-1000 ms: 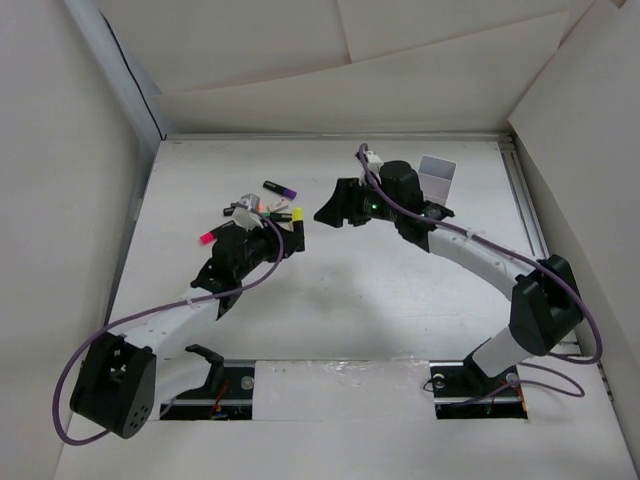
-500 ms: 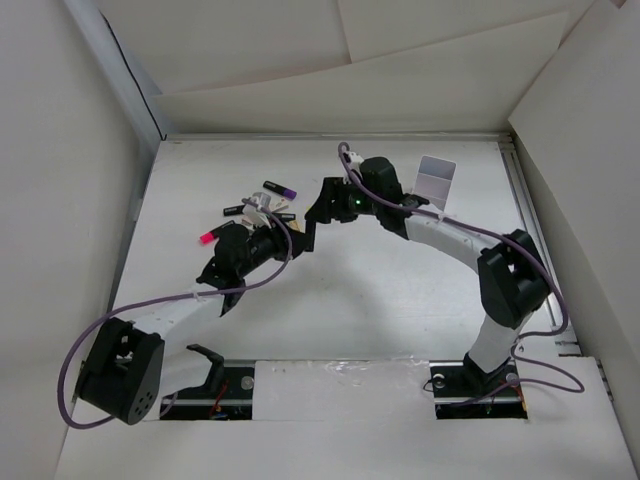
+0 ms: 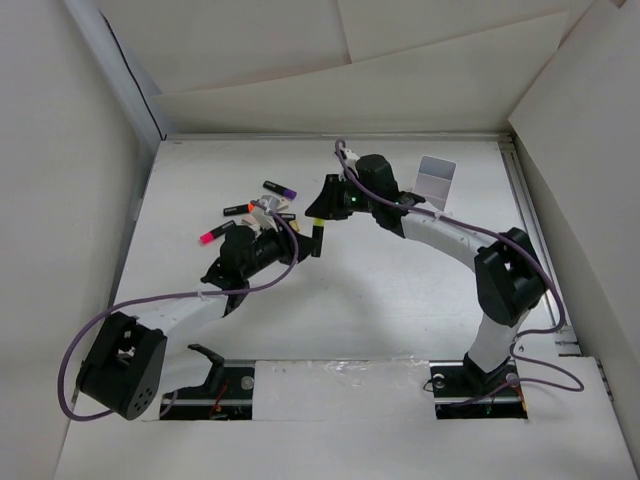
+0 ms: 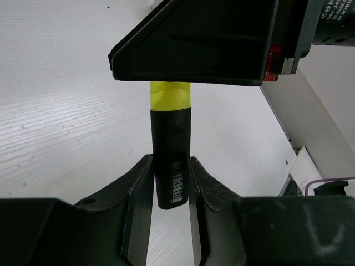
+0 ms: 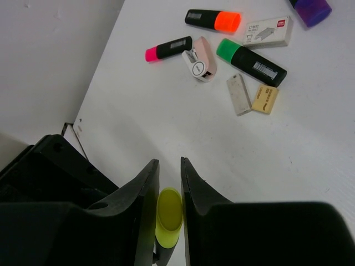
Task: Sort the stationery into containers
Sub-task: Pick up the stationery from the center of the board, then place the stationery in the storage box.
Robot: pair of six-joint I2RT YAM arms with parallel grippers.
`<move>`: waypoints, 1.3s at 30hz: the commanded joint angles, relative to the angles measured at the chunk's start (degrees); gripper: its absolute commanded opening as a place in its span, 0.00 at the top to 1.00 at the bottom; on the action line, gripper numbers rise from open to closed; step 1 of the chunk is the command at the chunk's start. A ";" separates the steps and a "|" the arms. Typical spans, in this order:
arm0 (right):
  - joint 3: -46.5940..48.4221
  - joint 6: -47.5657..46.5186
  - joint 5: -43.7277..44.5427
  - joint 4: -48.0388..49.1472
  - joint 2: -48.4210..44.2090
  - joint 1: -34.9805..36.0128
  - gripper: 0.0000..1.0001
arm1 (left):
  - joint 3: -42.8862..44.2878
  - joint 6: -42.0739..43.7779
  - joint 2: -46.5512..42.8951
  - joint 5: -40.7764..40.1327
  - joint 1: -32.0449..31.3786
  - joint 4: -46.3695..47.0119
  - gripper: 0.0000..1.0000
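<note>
Held up between the two arms, a yellow-capped marker [image 4: 171, 145] is clamped by its black body in the left gripper [image 4: 171, 183]; the right gripper [image 5: 169, 180] brackets the cap, contact unclear. Best: right squeezes squarely before left releases, then carries to the white box [image 3: 436, 178]

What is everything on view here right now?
table: one, white
yellow marker: one, black with yellow cap, gripped by left claw and right claw
orange marker, pink marker, green marker, purple marker: one each, black bodies, lying loose, far left
small box: one, white, beside orange marker
pink gadget: one, pink and white, beside pink marker
grey block, tan block: one each, side by side near green marker
white container: one, far right
left claw, right claw: one each, black, both on yellow marker
</note>
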 commanded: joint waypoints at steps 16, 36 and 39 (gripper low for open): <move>1.42 -0.57 7.20 -1.51 -4.94 -11.98 1.00 | -1.15 1.00 -5.34 -1.81 0.00 4.86 0.26; 12.15 -9.26 54.75 -0.03 -2.22 -30.28 1.00 | -0.98 -1.10 -3.41 -3.47 0.52 1.96 0.30; 12.76 -10.84 57.39 1.73 -0.29 -30.28 1.00 | -0.45 -1.63 -2.80 -3.56 1.13 1.96 0.30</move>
